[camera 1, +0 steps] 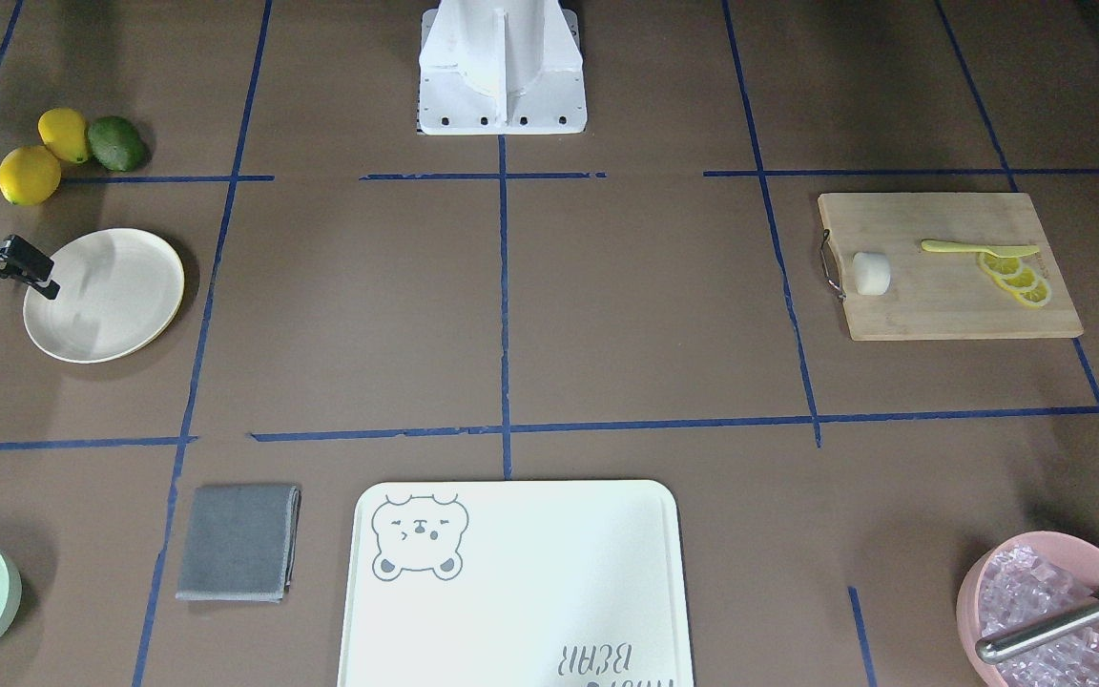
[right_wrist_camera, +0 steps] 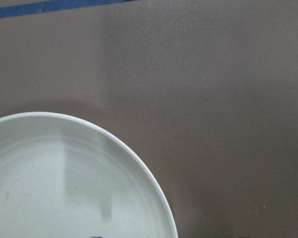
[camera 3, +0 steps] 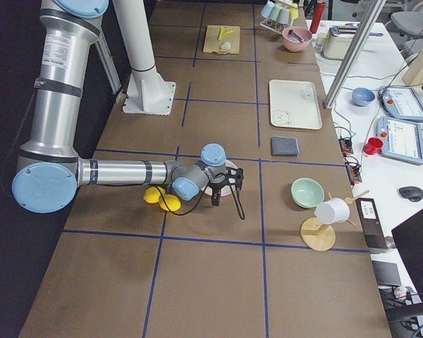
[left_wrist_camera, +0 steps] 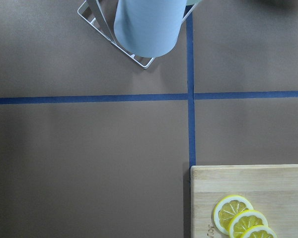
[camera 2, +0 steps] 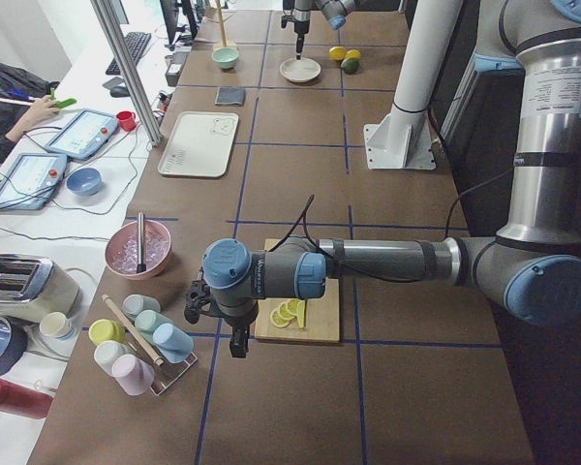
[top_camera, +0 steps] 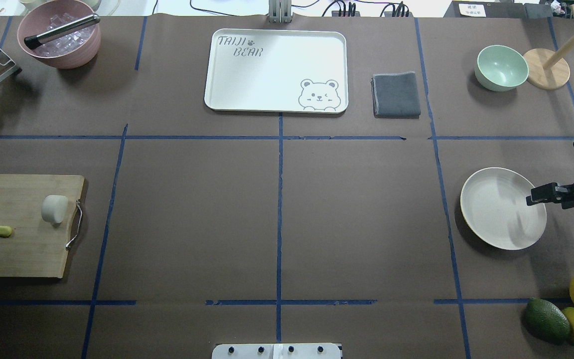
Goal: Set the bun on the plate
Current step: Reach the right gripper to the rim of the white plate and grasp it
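Brown table, taped in blue squares. The bun lies on a board near lemon slices. Pink bowl holds ice. Right gripper hangs spread wide over the plate rim. The left gripper is open.

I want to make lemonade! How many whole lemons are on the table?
2. Both lie near the plate, on the robot's right side: the first lemon closest to the plate, the second lemon beside the green avocado. The cutting board holds only slices.
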